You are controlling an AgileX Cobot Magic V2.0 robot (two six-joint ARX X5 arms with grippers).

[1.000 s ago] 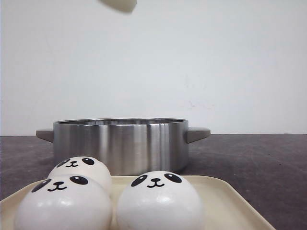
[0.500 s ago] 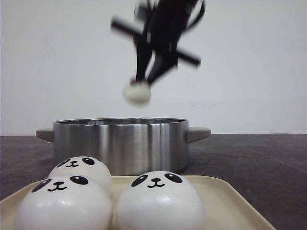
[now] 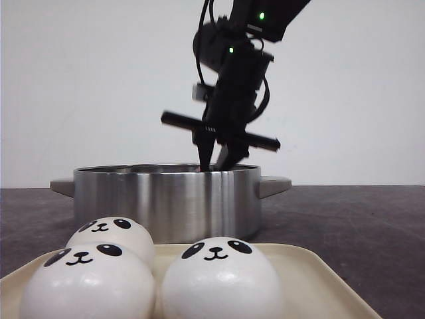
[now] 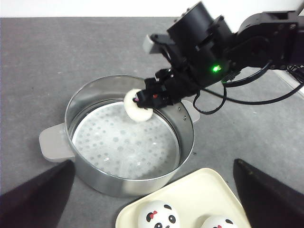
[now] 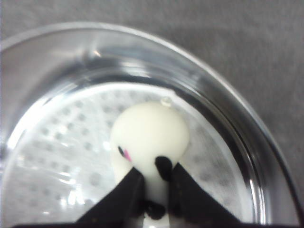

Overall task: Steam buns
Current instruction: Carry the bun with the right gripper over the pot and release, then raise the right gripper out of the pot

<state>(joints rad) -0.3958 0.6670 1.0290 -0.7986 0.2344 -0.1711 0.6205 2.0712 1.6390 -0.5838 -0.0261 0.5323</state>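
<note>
My right gripper (image 3: 217,158) is shut on a white panda bun (image 5: 149,130) and holds it inside the steel pot (image 3: 166,199), just above the perforated liner (image 4: 118,142). In the left wrist view the held bun (image 4: 137,105) hangs near the pot's far rim. In the front view the pot wall hides it. Three more panda buns (image 3: 222,276) (image 3: 86,282) (image 3: 113,236) sit on the cream tray (image 3: 312,279) in front of the pot. My left gripper (image 4: 153,164) is open and empty, high above the pot and tray.
The pot has two grey side handles (image 3: 273,185) (image 4: 53,142). The cream tray (image 4: 209,185) lies close against the pot's near side on a dark grey tabletop (image 4: 42,57). A white wall stands behind.
My right arm has come down from above with the bun. The bun has gone from above the rim to inside the pot.
</note>
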